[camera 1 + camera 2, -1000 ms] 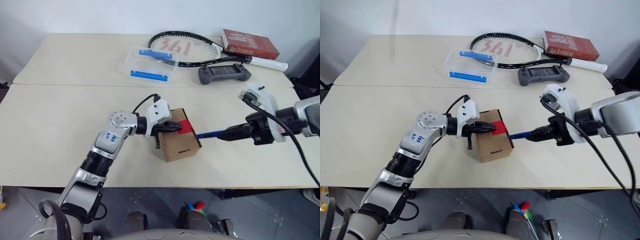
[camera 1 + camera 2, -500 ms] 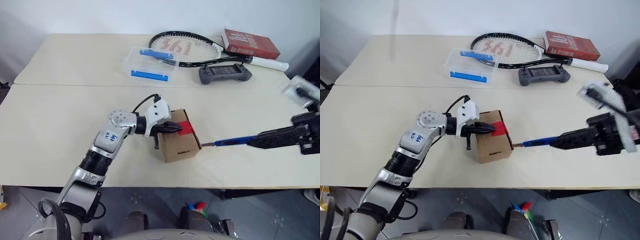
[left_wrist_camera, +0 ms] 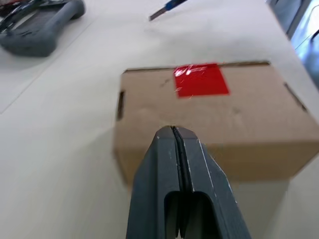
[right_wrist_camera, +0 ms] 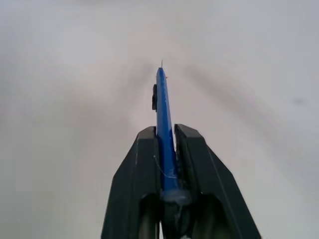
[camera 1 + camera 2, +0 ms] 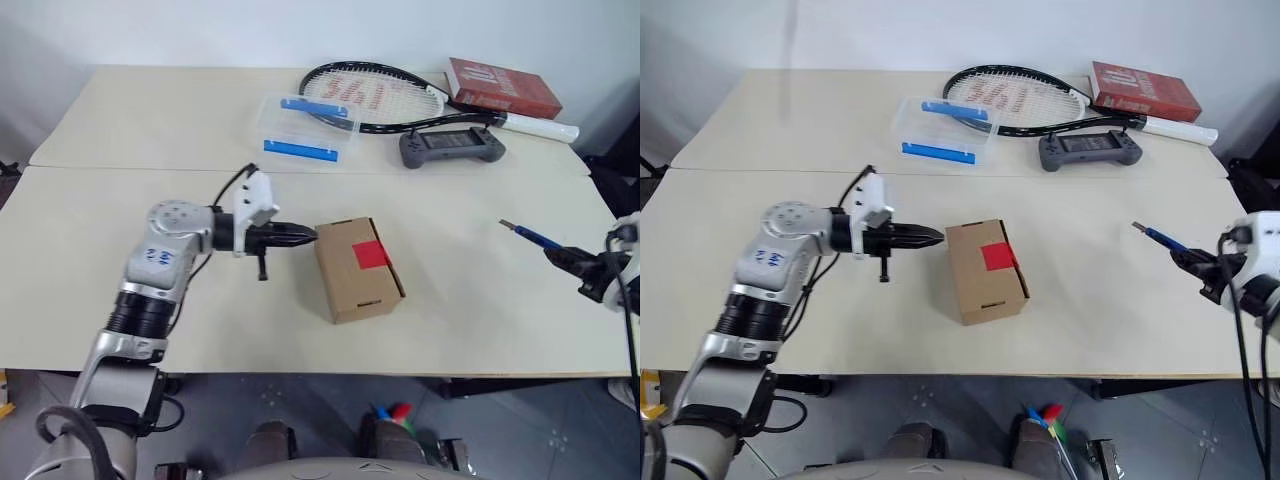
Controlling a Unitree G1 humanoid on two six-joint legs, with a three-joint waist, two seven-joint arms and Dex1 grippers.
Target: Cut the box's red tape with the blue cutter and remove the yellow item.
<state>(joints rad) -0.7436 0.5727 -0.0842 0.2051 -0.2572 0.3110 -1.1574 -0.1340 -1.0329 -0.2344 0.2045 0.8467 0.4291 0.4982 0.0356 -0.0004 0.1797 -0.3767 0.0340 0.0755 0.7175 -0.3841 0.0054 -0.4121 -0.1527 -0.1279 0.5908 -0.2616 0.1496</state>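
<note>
1. Small brown cardboard box (image 5: 358,268) near the front-middle of the pale surface (image 5: 120,210), flaps closed; small red square of tape (image 5: 371,254) on the top face towards the right edge. Whether the tape is cut through: cannot tell. No yellow item visible; presumably inside.
2. Left gripper (image 5: 298,236) just beside the box's left face, fingers (image 3: 167,154) pressed together, empty, tips level with the top edge.
3. Right gripper (image 5: 575,262) well apart from the box at the surface's right edge, fingers (image 4: 142,169) clamped on the slim blue pen-shaped cutter (image 5: 528,236), dark tip pointing forward and to the left across the surface.
4. Step in hand, as judged: drawing the left back from the box while the right parks the blade.
5. Best kept: blade pointed away from the left arm.
6. Advised: part the left fingers first, then hook under the flap edge beside the tape; lift slowly.
7. Risk: the light box sliding or tipping when pushed from the side; press down, not across.
</note>
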